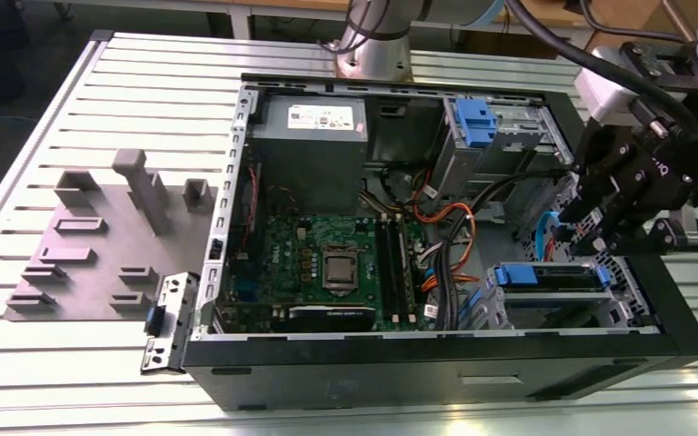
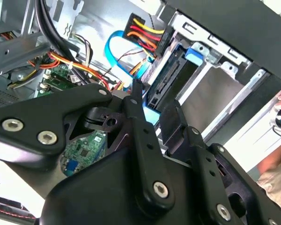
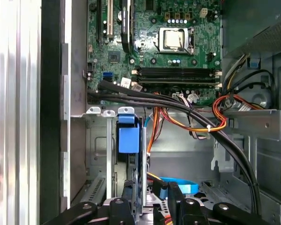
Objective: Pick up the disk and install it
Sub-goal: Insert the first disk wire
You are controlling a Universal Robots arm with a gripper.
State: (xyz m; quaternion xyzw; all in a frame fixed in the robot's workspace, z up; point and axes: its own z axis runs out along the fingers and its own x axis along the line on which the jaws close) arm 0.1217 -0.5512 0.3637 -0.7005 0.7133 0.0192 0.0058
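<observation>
While I watched from the exterior view, the slatted aluminium table (image 1: 58, 136) filled the frame, with the open black computer case (image 1: 446, 363) lying across its centre and right. A grey fixture plate (image 1: 94, 245) with upright blocks sat at centre left, and a small metal bracket (image 1: 167, 322) leaned against the case's lower-left corner. Inside the case I saw the grey power supply (image 1: 313, 123) at upper centre and the green motherboard (image 1: 324, 268) below it. At right, the black gripper (image 1: 602, 238) hung over the drive cage. The disk (image 1: 553, 277), in its blue carrier, sat in the cage bay at lower right, just below the fingers. In the first wrist view the disk (image 3: 129, 138) stood edge-on in the bay at lower centre, and the fingers (image 3: 174, 199) flanked its edge; I could not tell whether they clamped it.
</observation>
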